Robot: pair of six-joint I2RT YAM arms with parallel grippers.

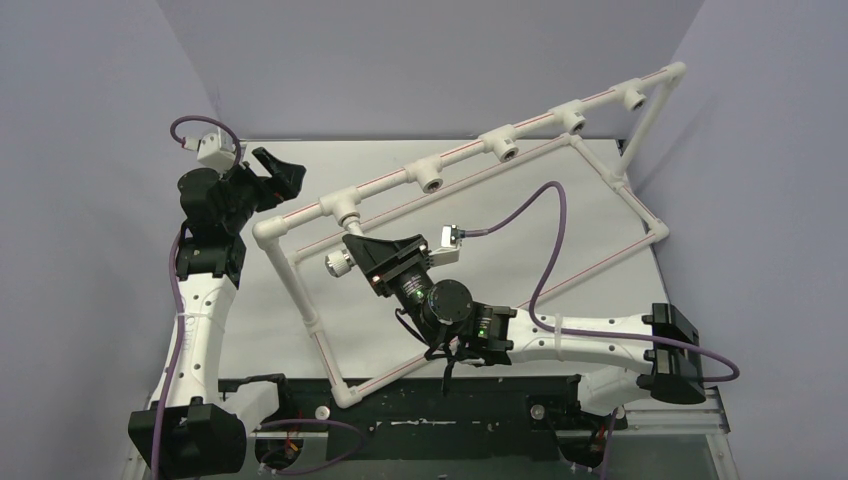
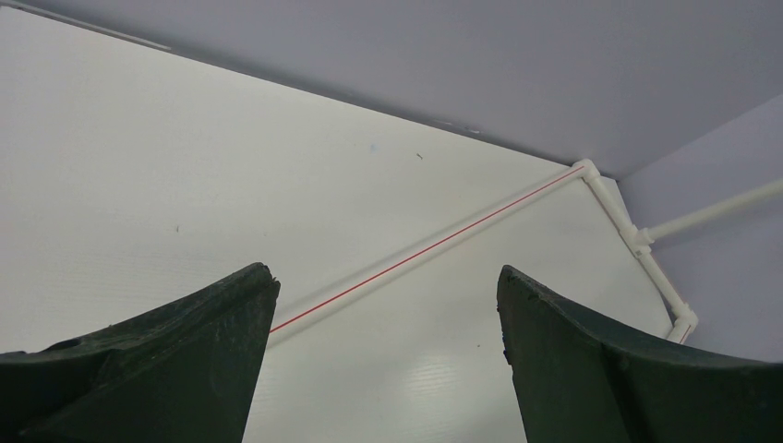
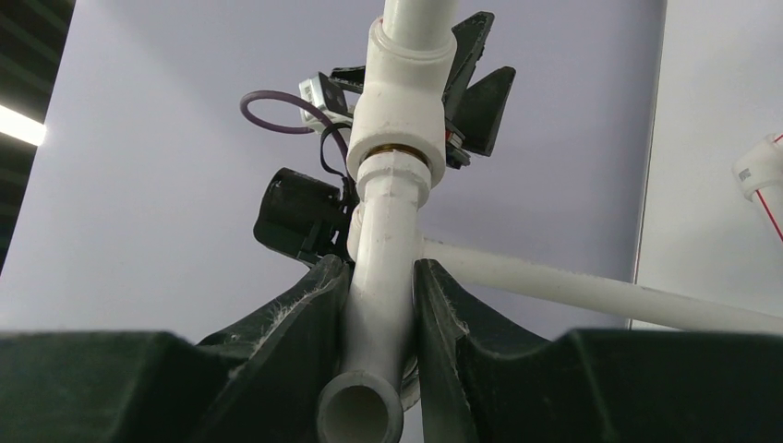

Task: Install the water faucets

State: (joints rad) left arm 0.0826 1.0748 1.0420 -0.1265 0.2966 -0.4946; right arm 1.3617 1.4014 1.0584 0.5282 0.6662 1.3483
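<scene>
Water faucet (image 3: 383, 231): smooth white plastic, tubular body, round open spout end nearest the right wrist camera. Brass threaded collar (image 3: 392, 150) sits at the mouth of a white tee socket (image 3: 403, 88), only a thin band of brass showing. Seen from above, this is the leftmost tee on the raised rail of the pipe frame (image 1: 470, 150); round silvery knob (image 1: 337, 263) juts out sideways below it

Right hand (image 3: 380, 269) pinches the faucet body, dark matte fingers (image 3: 314, 314) with scuffed, fuzzy edges pressed on both sides

Left hand (image 2: 388, 351) spread wide, nothing between its curved black fingers; held near the frame's left corner, apart from it

Frame pipes are white, straight, with a thin red stripe. Worktop (image 2: 138, 166) is flat matte white, faintly specked
</scene>
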